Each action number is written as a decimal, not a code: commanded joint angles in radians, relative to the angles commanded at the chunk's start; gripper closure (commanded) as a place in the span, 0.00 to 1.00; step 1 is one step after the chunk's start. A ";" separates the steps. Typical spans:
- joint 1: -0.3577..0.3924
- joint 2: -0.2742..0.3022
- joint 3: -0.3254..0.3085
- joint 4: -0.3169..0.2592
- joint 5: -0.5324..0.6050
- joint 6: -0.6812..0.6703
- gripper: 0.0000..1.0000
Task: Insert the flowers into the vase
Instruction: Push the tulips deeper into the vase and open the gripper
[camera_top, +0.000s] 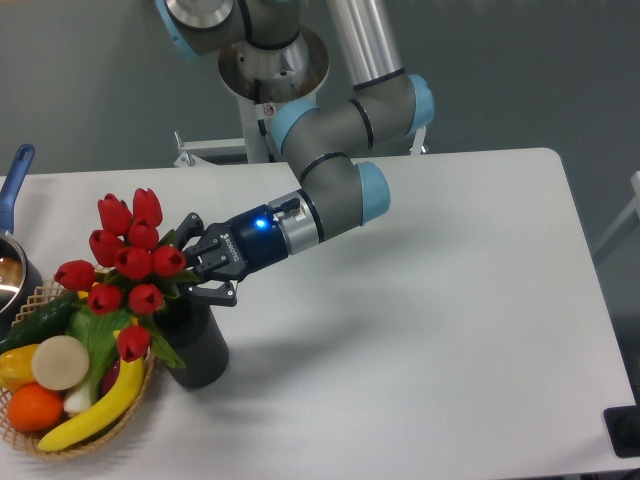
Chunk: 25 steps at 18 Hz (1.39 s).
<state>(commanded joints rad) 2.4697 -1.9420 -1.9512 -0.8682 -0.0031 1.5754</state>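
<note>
The gripper (192, 268) is seen reaching in sideways, its dark fingers (218, 293) spread only narrowly around the stems of the flowers (128, 265), directly above the mouth of the vase (196, 345). Whether the stems are actually clamped or merely bracketed cannot be told, since the buds and leaves hide the contact. The bunch is carried on the far side of the fingers from the wrist, with the red tulip heads fanned out and tilted away from the arm. The grip appears to have been taken high on the stems, so that the ends can be guided into the opening while the wide head of the bouquet is left free above the rim.

Immediately below the fingers, the dark grey vase is standing upright on the table (440, 300), and green foliage is seen at or just inside its mouth; insertion is judged to be under way but not finished.

Beyond the flowers, further from the arm, a wicker basket (95, 432) of produce sits just beside the vase, with some buds hanging over it. A blue-handled pot (12, 245) is partly visible at the frame's edge, well beyond that.
</note>
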 joint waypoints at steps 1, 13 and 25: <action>0.002 -0.009 0.002 0.000 0.000 0.005 0.81; 0.021 -0.054 0.011 0.000 0.008 0.011 0.81; 0.021 -0.058 -0.005 0.000 0.009 0.029 0.75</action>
<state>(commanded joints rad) 2.4912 -2.0003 -1.9558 -0.8682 0.0061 1.6045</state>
